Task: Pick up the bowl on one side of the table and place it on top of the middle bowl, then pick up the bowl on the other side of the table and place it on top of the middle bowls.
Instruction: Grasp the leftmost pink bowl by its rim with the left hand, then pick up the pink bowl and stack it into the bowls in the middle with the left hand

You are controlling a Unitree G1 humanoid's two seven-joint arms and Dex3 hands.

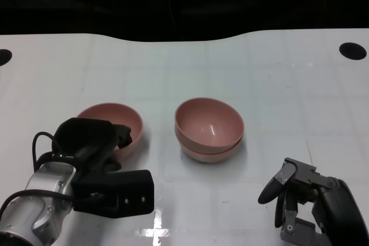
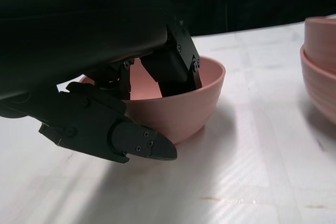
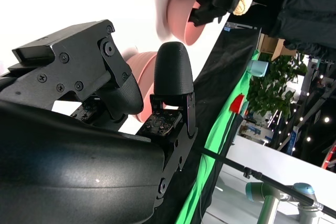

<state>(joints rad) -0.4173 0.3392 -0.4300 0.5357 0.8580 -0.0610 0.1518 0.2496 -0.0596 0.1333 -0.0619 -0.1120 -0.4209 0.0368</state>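
Left side: the left hand [image 1: 101,142] is at the left bowl [image 1: 130,118], which sits on the white worktop [image 1: 277,84] well apart from the stack. In the left wrist view, fingers [image 2: 173,69] reach inside the near rim while the thumb [image 2: 142,145] lies outside the wall. The fingers are still closing on the rim, though the contact itself is partly hidden.

Centre: the middle stack [image 1: 209,128] already comprises two nested bowls, so the second pick is judged to be in hand. The next move calls for a firm rim pinch, a vertical lift, travel toward the stack, and a centred release.

Right side: the right hand [image 1: 300,200] is held raised near the worktop edge, fingers apart, holding nothing.

Materials: the bowls are smooth, pink and hemispherical with thin rims, probably plastic. The worktop is glossy, with faint grid lines
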